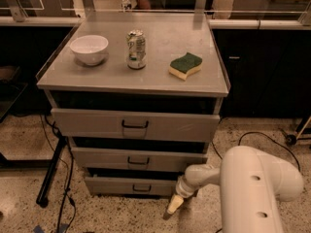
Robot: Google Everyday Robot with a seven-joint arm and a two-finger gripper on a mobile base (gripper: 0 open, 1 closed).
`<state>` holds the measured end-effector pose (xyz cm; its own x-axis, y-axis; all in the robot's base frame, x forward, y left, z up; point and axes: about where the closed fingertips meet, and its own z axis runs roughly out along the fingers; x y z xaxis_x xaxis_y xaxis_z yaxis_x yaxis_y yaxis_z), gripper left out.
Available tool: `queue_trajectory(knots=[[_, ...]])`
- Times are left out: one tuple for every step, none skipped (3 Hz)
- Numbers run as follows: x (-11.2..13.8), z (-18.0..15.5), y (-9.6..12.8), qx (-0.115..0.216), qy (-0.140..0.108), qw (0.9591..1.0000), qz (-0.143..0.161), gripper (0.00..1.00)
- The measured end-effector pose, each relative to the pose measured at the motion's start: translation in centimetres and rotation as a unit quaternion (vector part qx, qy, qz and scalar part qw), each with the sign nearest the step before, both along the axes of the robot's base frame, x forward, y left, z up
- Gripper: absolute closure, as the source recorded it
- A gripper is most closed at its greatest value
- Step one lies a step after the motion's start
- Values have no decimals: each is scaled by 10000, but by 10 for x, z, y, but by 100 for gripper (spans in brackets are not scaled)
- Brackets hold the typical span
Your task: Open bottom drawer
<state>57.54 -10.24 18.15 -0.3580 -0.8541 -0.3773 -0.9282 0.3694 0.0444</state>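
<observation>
Sitting lowest in the grey metal cabinet (214, 130), just above the speckled floor (121, 220): bottom drawer (109, 185), w/ small dark wire pull (142, 189) at centre of its front. Lying directly under the mid drawer (97, 158), & that one under the top drawer (87, 123), the tallest front. Showing a dark gap above each front. Looking slightly open, tho hard to judge from this high angle.

Hanging low at the cabinet's front right corner: gripper (174, 205), cream tip pointing down & left toward the floor, just beside the right end of the bottom drawer's front, right of the wire pull & not touching it. Jaw state: cannot tell. Reaching in from lower right: white arm (255, 188), bulky rounded housing filling that corner, narrower wrist section leading left to the gripper.

Standing on the cabinet top (121, 79): white bowl (89, 49) at left, silver drink can (136, 49) upright near the middle, green-&-yellow sponge (185, 65) lying flat at right, all three apart from one another.

Running over the floor left of the cabinet: dark cables (65, 200) & a black stand leg (51, 171) slanting beside the drawers. Trailing across the floor at right, behind the arm: another dark cable (252, 135).
</observation>
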Motion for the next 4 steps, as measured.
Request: queue_trajectory(knots=[[-40,48,-21,30,19,10000,17,0],[-104,78,-27,83,320,9993,160,0],[-129,77,-28,38,438,9987,247,0],[-84,55,-8,-15,218,9994,274,0]])
